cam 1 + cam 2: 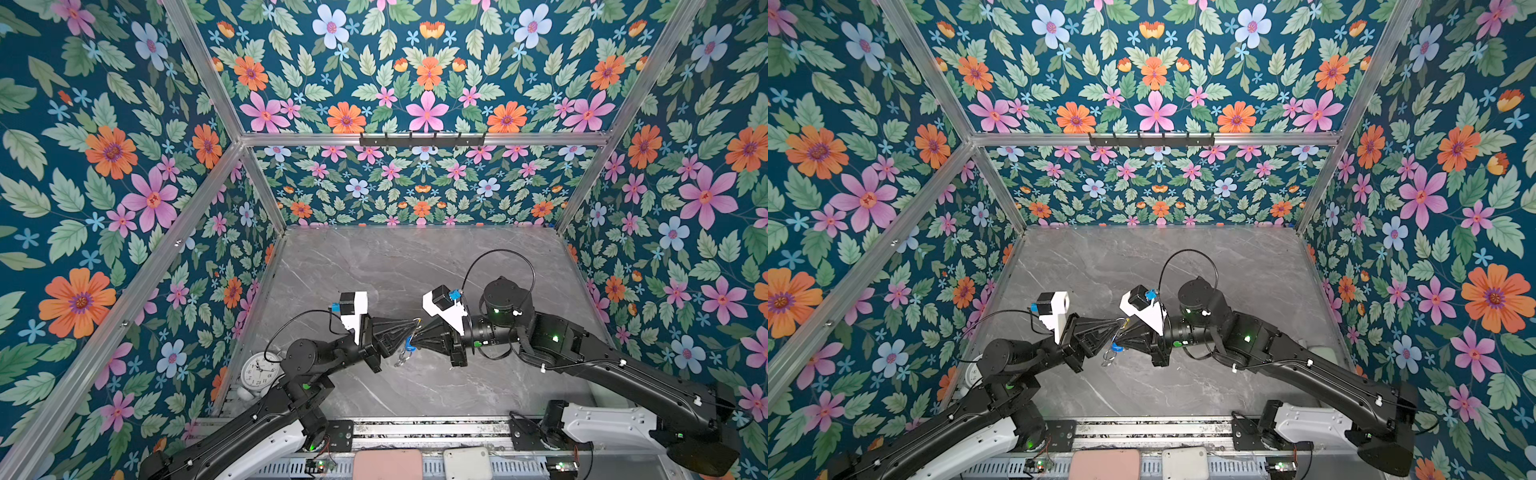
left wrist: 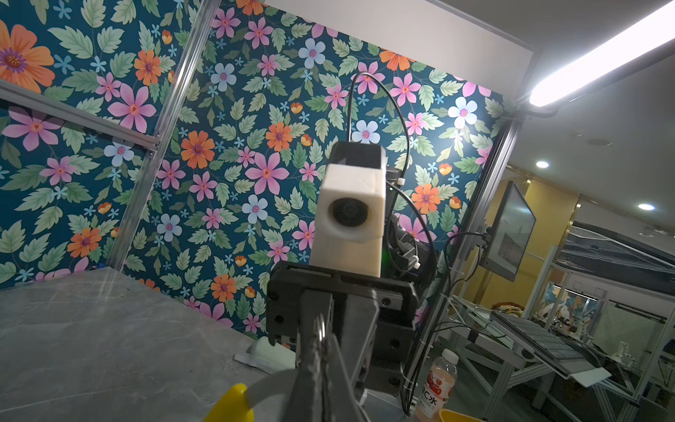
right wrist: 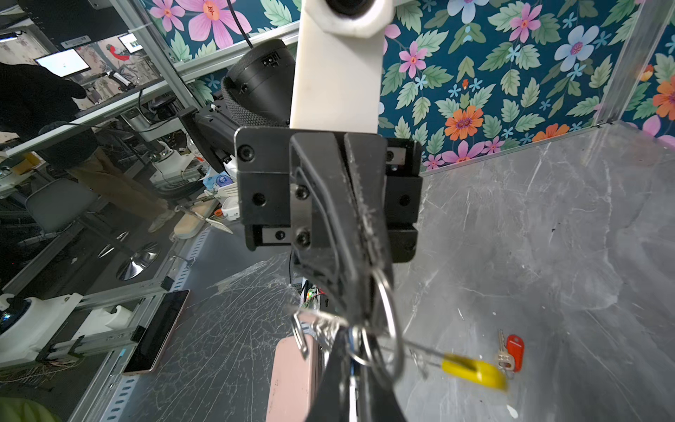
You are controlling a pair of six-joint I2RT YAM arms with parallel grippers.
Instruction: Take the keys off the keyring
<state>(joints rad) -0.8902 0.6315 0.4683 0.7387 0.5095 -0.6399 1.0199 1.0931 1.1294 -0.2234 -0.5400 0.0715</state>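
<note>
Both grippers meet tip to tip above the middle of the grey table. The keyring (image 3: 393, 329), a thin grey ring with a yellow-headed key on it, hangs at the fingertips; the key's yellow head (image 2: 230, 405) also shows in the left wrist view. My left gripper (image 1: 411, 323) is shut on the keyring's rim. My right gripper (image 1: 419, 332) is shut on the blue key (image 1: 409, 344), whose tag hangs just under the tips with small silver loops (image 1: 401, 358) below it. The red key (image 3: 511, 352) lies loose on the table under the ring. The top views do not show it.
A white alarm clock (image 1: 261, 370) stands at the table's front left beside the left arm. A pink flat case (image 1: 387, 464) and a white box (image 1: 467, 462) lie at the front rail. A black hook rack (image 1: 422, 139) hangs on the back wall.
</note>
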